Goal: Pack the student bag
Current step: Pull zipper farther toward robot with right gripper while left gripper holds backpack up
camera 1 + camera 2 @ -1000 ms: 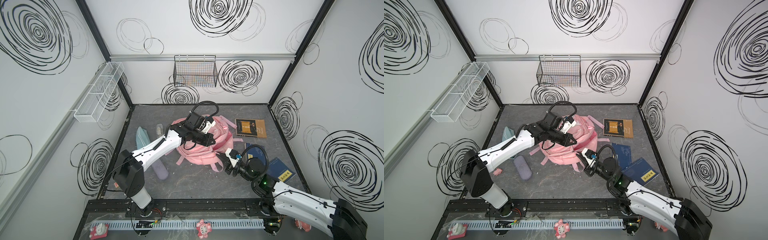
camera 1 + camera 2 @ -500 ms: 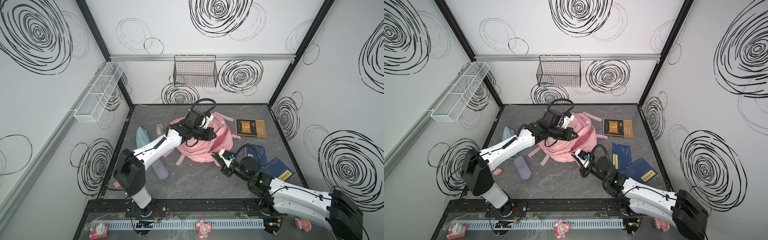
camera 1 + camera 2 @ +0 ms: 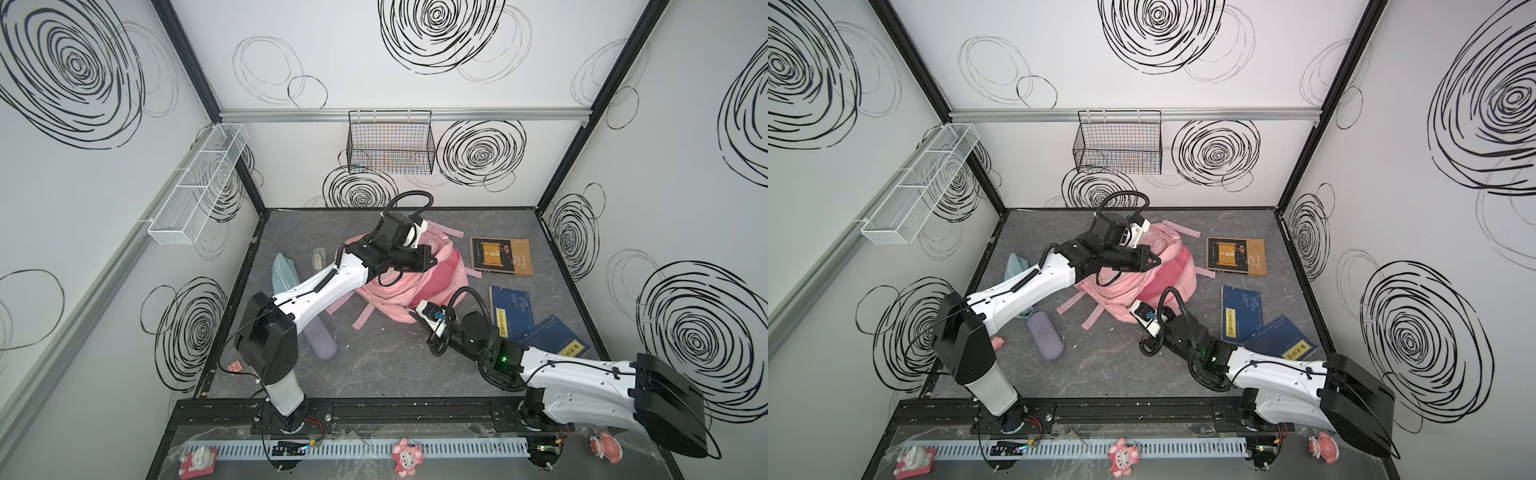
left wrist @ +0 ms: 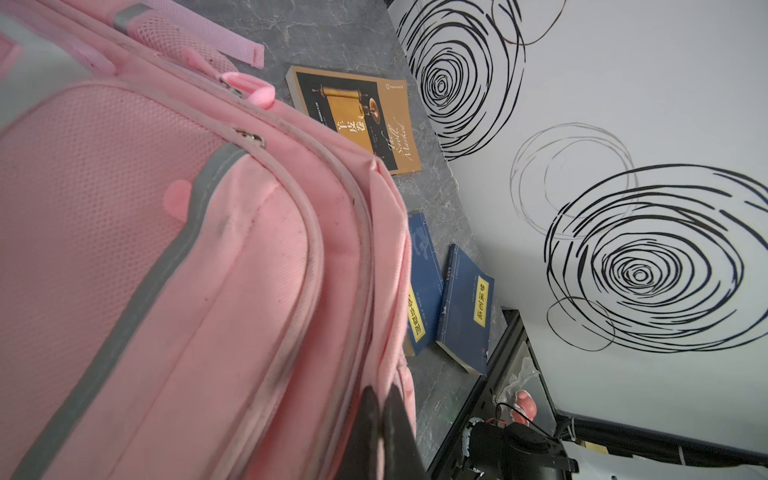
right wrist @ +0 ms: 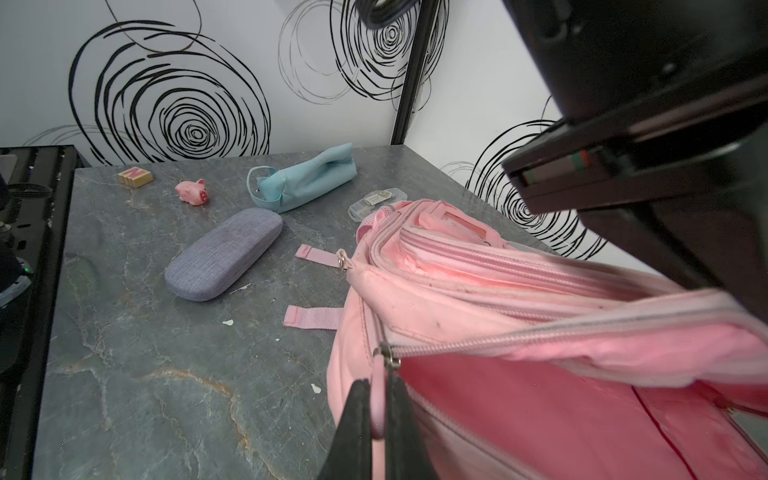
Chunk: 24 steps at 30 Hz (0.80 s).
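Big pink cloth backpack (image 3: 436, 282) sits mid grey stone-look table (image 3: 374, 365). L gripper (image 4: 381, 392) shut tight, pinching bag's top edge, holding it up. R gripper (image 5: 377, 384) shut on small pink zip pull (image 5: 376, 401). Tip: drag pull slow along zip track, L firm so cloth is tight, no yanking.

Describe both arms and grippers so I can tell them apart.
The left arm and right arm match: white shells on the links, black joints and shoulders. A ribbed black cable loops over each wrist beside a white camera mount. Only the right shows a green light. The left gripper and right gripper have black tapering fingers.
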Motion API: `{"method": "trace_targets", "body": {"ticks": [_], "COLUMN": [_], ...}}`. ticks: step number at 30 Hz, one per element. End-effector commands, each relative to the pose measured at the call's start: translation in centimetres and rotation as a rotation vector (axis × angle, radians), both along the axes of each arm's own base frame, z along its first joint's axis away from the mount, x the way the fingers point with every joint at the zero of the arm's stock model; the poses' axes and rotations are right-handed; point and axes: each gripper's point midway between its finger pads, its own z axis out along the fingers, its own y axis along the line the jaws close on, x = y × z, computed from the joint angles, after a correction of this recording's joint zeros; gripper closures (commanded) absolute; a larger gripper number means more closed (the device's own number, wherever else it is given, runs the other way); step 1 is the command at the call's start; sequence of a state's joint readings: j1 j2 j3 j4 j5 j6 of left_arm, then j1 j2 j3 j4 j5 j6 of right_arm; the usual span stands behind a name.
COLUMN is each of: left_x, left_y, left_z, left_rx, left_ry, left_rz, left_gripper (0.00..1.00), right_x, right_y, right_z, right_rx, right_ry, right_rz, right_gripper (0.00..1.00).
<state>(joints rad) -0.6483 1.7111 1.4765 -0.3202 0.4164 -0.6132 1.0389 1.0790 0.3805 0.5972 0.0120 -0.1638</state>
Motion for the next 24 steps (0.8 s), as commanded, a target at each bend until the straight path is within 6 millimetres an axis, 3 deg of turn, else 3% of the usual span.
{"method": "trace_targets", "body": {"ticks": [1,5,9,24], "left_x": [3.5,4.8,5.3,7.5], "left_y": [1.6,2.4,1.0,-1.9], "left_z": [6.8,8.9,10.9,13.6], "left_rx": [-0.13,-0.217,-0.294,-0.375], "left_ry": [-0.203,-0.209,-0.214,-0.21], "left_rz": [0.101,0.174,0.187,0.18], "left_gripper": [1.0,1.0,1.0,1.0], "right_x": [-0.9,-1.7,-1.7,-0.8], "right_y": [0.1,0.0,0.6,4.2], "right_z": [1.9,1.2,1.7,0.2], "right_rx": [0.057,0.04,0.051,-0.073], "right_ry": [-0.022,-0.058,-0.053,-0.136], "right_rz": [0.024,0.063,0.072,0.134], "right_gripper": [1.0,1.0,1.0,1.0]}}
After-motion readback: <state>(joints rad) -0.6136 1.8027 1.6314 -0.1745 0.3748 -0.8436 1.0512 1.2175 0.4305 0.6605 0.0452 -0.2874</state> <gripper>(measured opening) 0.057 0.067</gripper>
